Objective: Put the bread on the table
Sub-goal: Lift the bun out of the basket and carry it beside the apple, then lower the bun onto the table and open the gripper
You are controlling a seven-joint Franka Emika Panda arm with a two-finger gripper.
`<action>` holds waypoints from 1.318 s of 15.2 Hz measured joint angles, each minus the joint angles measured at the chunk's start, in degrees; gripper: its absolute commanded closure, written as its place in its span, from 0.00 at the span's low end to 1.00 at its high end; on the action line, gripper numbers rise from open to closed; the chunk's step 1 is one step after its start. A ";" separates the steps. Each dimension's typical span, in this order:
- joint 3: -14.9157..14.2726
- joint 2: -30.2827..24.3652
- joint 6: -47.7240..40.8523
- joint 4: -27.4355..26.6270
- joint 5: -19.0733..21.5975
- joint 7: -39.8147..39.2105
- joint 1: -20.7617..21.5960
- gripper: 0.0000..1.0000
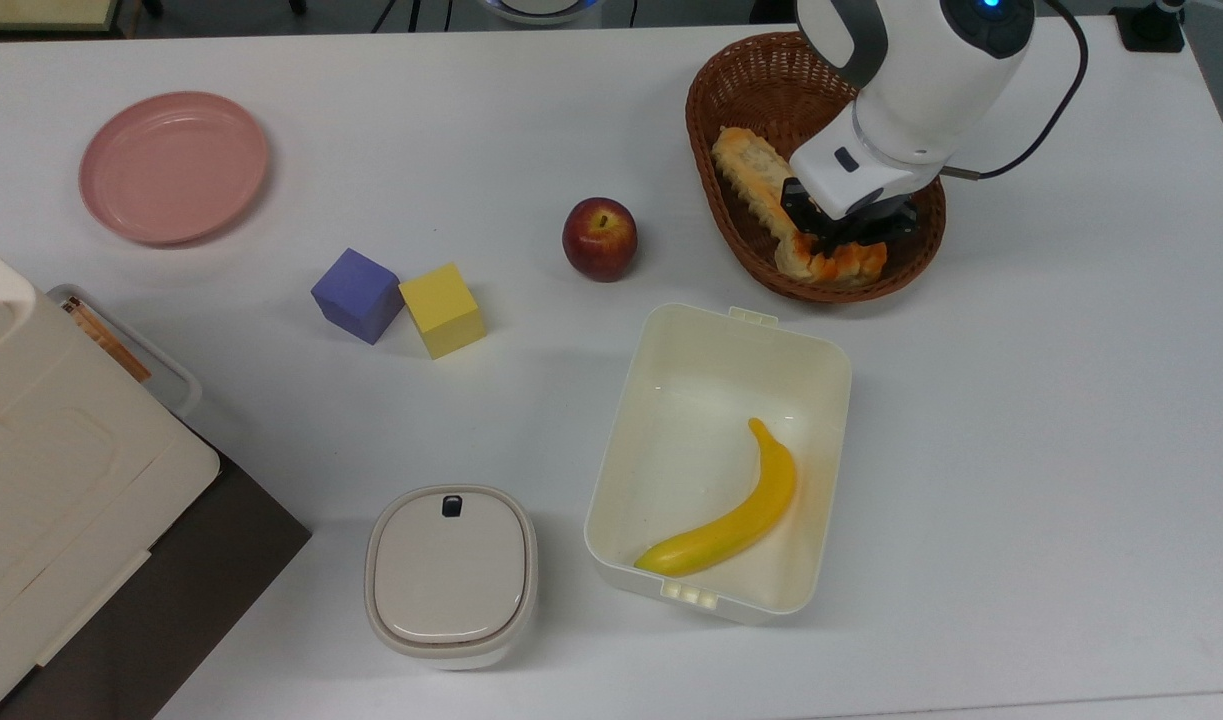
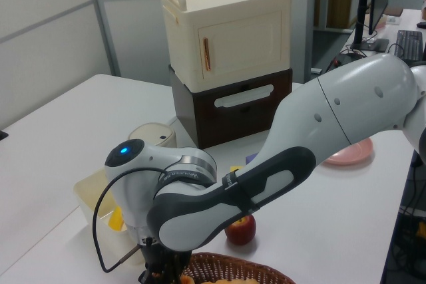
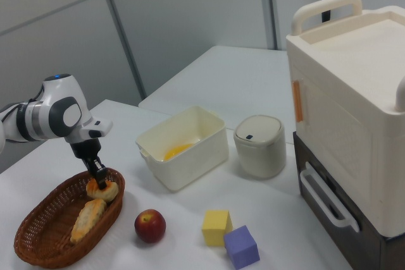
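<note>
I find the black two-finger gripper [image 1: 839,238] down in the brown woven wicker basket [image 1: 723,75], its fingers set against the short orange-glazed ridged bread roll [image 1: 839,262] at the basket's end nearest the cream plastic tub [image 1: 626,400] in the top view. In the right view the fingertips meet the top of the roll [image 3: 102,189], but I cannot tell whether they are closed on it or merely touching. The roll is inside the basket, just beside the longer pale tan loaf [image 1: 751,175], and not yet on the white matte table [image 1: 1021,420].

I judge the roll light and somewhat yielding, with a smooth glaze that could slip; the ridges between segments offer the better purchase, taken across the short width at mid-length. A hard squeeze may dent it. The wicker is rough and its raised rim calls for a clean lift before any sideways travel. A red apple [image 1: 599,238] sits apart on the tabletop.
</note>
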 measured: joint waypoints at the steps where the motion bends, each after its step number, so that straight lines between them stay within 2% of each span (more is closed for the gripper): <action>1: 0.00 -0.07 0.00 0.07 0.00 0.00 0.00 1.00; 5: -0.06 -1.54 -1.65 0.74 0.00 -0.28 -0.08 1.00; 8: -0.36 -4.61 -7.51 1.62 0.92 -2.73 -0.54 1.00; 11: -0.62 -8.41 -13.95 2.70 1.98 -6.87 -2.75 1.00; 14: -0.90 -11.66 -19.50 4.08 2.07 -12.78 -6.68 1.00; 16: -1.32 -13.63 -22.48 4.76 2.09 -20.60 -11.95 1.00; 20: -1.67 -13.77 -22.57 4.82 1.00 -31.28 -20.16 1.00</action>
